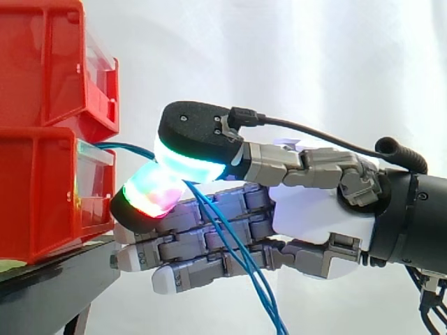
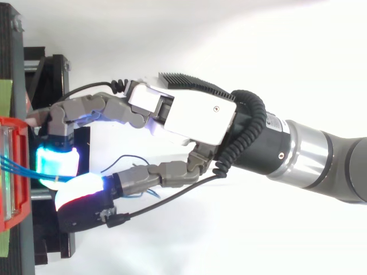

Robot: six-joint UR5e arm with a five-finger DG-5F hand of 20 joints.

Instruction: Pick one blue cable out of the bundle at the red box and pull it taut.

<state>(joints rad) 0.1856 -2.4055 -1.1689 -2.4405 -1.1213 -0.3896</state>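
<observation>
Arm: enters from the right edge of the side view, level with the bins; its wrist is well clear of them.
Hand (image 1: pixel 314 209): turned sideways, fingers reaching toward the bins, the palm well back from them.
Hand state: clenched in a pinch. Two glowing pads (image 1: pixel 188 157) meet just in front of the lower bin, with blue strands caught between them.
Upper pad: glows green and cyan under a black cap and sits above its partner in the side view.
Lower pad: glows red and green in the side view and touches the upper pad from below.
Other fingers: straight and stacked under the pinch, their pale tips just beside the edge of the stand.
Blue cables (image 1: pixel 241 258): leave the front of the lower red bin (image 1: pixel 42 195), run a short span with a slight arch into the pinch, then hang down across the straight fingers to the bottom edge.
Strand count in the pinch: cannot be told.
Cables, top view: several strands lie side by side across the bin front at the left edge.
Upper red bin (image 1: pixel 42 63): stacked directly on the lower one.
Black stand (image 1: pixel 56 279): carries both bins.
Background: white curtain (image 1: pixel 314 63).
</observation>
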